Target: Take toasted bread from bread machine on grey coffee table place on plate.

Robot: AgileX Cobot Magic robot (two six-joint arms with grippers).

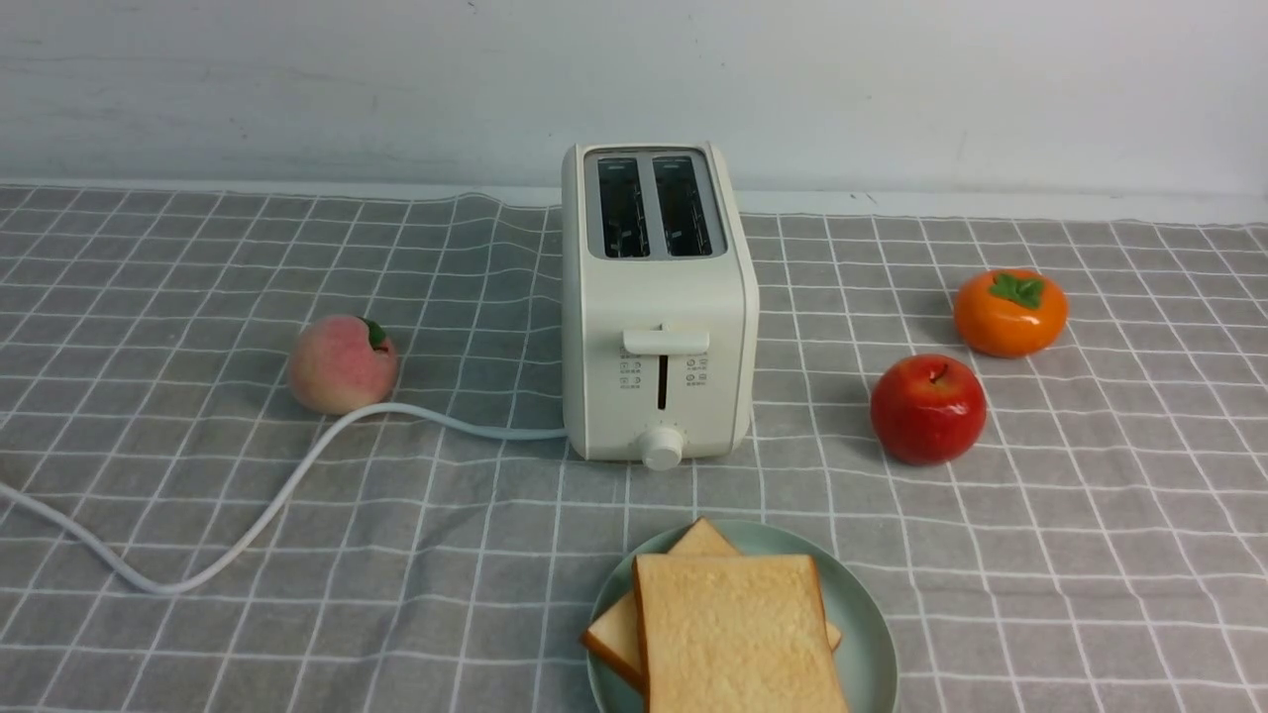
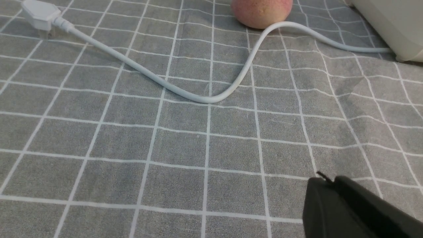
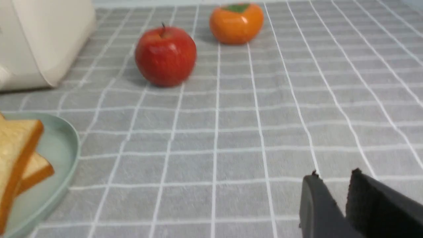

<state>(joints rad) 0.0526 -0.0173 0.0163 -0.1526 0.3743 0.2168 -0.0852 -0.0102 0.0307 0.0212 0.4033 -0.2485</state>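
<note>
The cream-white bread machine point(image 1: 654, 297) stands at mid-table on the grey coffee table point(image 1: 297, 634), and both its slots are empty. Two slices of toasted bread point(image 1: 733, 634) lie stacked and overlapping on the mint-green plate point(image 1: 862, 614) at the front edge. Neither gripper shows in the front view. In the left wrist view my left gripper point(image 2: 327, 180) is shut and empty, low over bare cloth. In the right wrist view my right gripper point(image 3: 332, 175) is slightly open and empty, apart from the plate point(image 3: 62, 142) and the toast point(image 3: 13, 145).
A peach point(image 1: 342, 363) sits left of the toaster beside its white cord point(image 1: 297, 475), whose plug point(image 2: 39, 15) lies on the cloth. A red apple point(image 1: 928, 408) and an orange persimmon point(image 1: 1010, 312) sit to the right. A white wall runs behind.
</note>
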